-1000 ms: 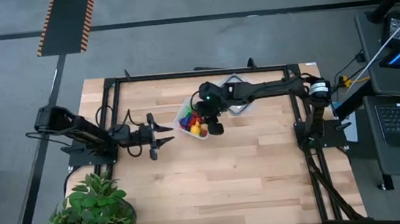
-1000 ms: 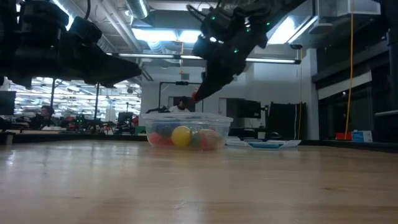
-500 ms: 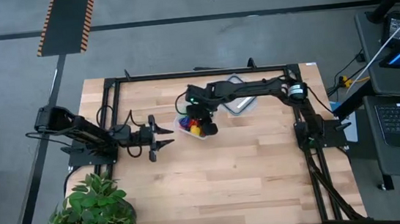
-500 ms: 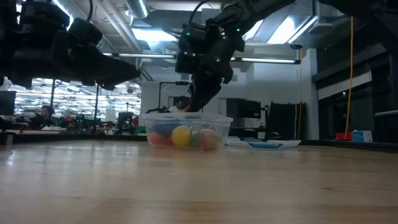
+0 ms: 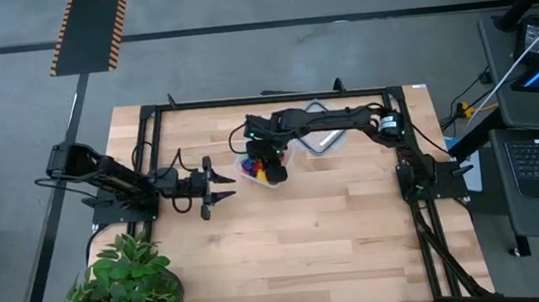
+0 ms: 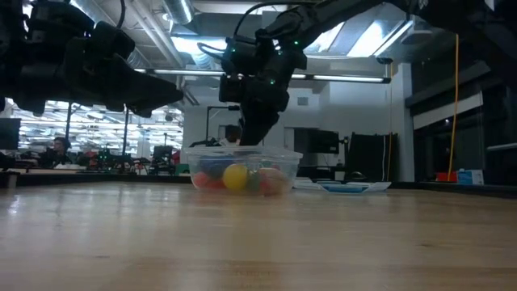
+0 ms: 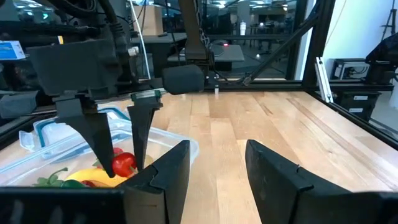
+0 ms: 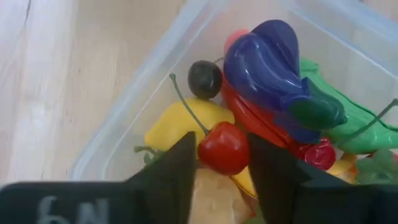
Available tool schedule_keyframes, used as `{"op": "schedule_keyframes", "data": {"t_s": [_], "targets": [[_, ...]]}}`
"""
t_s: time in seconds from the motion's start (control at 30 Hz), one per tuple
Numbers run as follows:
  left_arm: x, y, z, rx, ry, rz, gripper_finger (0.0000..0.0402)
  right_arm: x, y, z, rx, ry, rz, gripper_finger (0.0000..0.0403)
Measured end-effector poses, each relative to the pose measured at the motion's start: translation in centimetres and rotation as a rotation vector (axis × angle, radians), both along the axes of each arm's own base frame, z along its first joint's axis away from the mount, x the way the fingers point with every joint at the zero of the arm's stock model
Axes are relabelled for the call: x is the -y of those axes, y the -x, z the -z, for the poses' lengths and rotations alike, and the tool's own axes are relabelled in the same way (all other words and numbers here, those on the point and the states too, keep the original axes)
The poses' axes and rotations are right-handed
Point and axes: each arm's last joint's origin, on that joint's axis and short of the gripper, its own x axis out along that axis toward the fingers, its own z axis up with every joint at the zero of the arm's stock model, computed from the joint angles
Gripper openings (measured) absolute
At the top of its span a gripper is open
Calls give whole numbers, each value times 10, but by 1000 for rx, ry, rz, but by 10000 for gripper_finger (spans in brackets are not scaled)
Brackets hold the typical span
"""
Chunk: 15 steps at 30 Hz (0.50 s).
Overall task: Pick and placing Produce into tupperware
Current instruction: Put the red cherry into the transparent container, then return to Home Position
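Right arm stretched leftward along the far part of the table [image 5: 288,238], wrist bent straight down over the tub [image 6: 242,170]. Right claw [image 7: 118,163] pointing into the tub, fingers [image 8: 171,168] parted a little with a red cherry [image 8: 224,148] between the tips, just above the other produce [image 8: 273,81]; whether clamped or already let go, cannot tell. Beneath it: yellow, purple, green and dark pieces heaped in the clear tub, which sits near the far middle of the table, lid [image 5: 320,141] just to its right.

Left arm low at the table's left edge, reaching right, left claw [image 5: 215,180] short of the tub, fingers apart, holding nothing.

Compared with a second ago: right arm swung further left, now squarely above the tub and lower; left arm unchanged.
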Motion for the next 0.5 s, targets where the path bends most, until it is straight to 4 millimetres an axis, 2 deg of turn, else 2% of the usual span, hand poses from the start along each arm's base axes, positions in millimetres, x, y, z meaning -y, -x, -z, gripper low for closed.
{"op": "schedule_keyframes", "data": {"t_s": [0.13,0.2,0.3,0.5], "targets": [[0,0,0,0,1,0,149,0,0,0,-12,-19,49,203],[0,0,0,0,1,0,149,0,1,0,-18,-25,59,229],[0,0,0,0,1,0,149,0,1,0,-24,-29,66,244],[1,-4,-4,19,36,38,149,0,2,-3,-20,-32,75,247]]}}
